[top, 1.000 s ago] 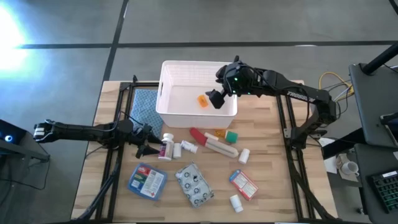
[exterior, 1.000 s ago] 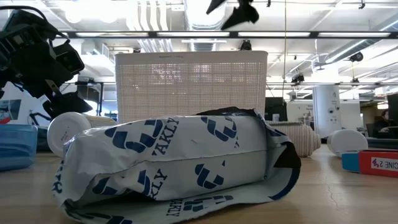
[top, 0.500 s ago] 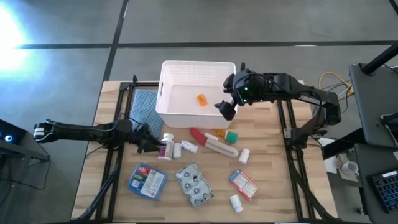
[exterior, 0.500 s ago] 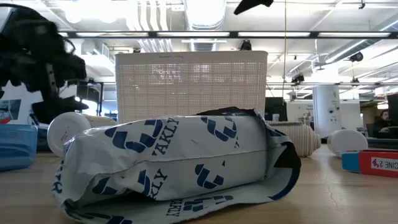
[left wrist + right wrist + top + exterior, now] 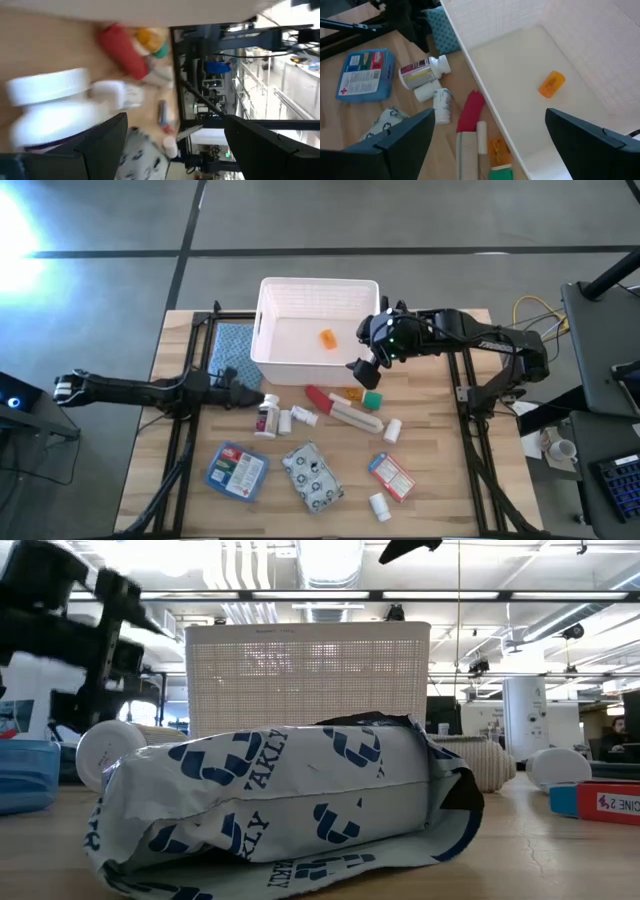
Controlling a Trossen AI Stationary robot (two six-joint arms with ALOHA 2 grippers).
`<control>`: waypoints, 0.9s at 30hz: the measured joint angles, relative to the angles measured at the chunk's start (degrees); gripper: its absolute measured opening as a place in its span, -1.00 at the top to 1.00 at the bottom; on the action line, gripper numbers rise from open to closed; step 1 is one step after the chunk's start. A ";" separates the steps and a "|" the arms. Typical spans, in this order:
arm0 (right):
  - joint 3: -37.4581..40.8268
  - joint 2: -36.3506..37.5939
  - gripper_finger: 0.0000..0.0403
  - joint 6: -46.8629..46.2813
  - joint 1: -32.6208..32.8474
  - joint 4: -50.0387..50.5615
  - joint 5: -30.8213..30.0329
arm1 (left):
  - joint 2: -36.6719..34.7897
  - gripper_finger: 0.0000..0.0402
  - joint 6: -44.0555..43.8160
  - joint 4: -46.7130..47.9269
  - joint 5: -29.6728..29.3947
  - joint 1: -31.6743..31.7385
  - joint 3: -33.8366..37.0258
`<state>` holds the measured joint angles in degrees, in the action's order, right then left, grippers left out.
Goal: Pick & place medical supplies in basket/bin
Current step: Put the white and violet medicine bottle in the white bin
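**Now the left gripper is near the labelled bottle, not yet lined up with it**

Clearly the relation that matters is on the left side. In the high view the left gripper [image 5: 250,397] reaches in well above the surface [image 5: 450,480] from the left edge, and the white pill bottle with the purple label [image 5: 267,416] lies just beyond its tips, slightly nearer the front edge. The bottle lies on its side, its long axis running roughly front to back, so crosswise to the arm's reach. In the left wrist view that bottle [image 5: 55,112] is at the left, beyond the left one of the 2 dark fingers [image 5: 102,145], which stand wide apart with nothing between them. My reading is that a descent and a slight shift toward the front edge would bring the bottle between them.

The right gripper [image 5: 364,370] hovers at the near right corner of the white basket [image 5: 300,288], above the row of tubes; its fingers are spread and empty. 1 orange item [image 5: 326,339] lies inside the basket.

The other supplies remain on the surface: a red tube [image 5: 318,396], a cream tube [image 5: 355,416], a blue flat packet [image 5: 237,471], a spotted pouch [image 5: 312,477], a red-white packet [image 5: 391,476] and small white bottles. For the labelled bottle the left arm is plainly nearer; the tubes lie closer to the right.
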<state>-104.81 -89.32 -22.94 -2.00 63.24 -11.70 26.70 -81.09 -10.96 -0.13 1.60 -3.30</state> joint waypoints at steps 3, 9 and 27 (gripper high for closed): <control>0.00 0.00 -0.83 0.00 -0.01 -0.01 -0.34 | 1.03 -0.54 2.59 6.83 -5.37 -3.08 -5.61; 0.04 0.00 -0.83 0.26 -0.11 -0.04 -0.52 | 9.92 -0.54 2.92 41.46 -16.61 -11.21 -23.86; 0.04 -0.02 -0.83 1.41 -1.66 -0.09 -5.45 | 51.04 -0.54 0.87 68.45 -17.20 -18.41 -51.50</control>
<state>-104.77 -89.34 -21.53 -3.66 63.16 -17.15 77.74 -80.22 57.49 -17.33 -16.81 -54.80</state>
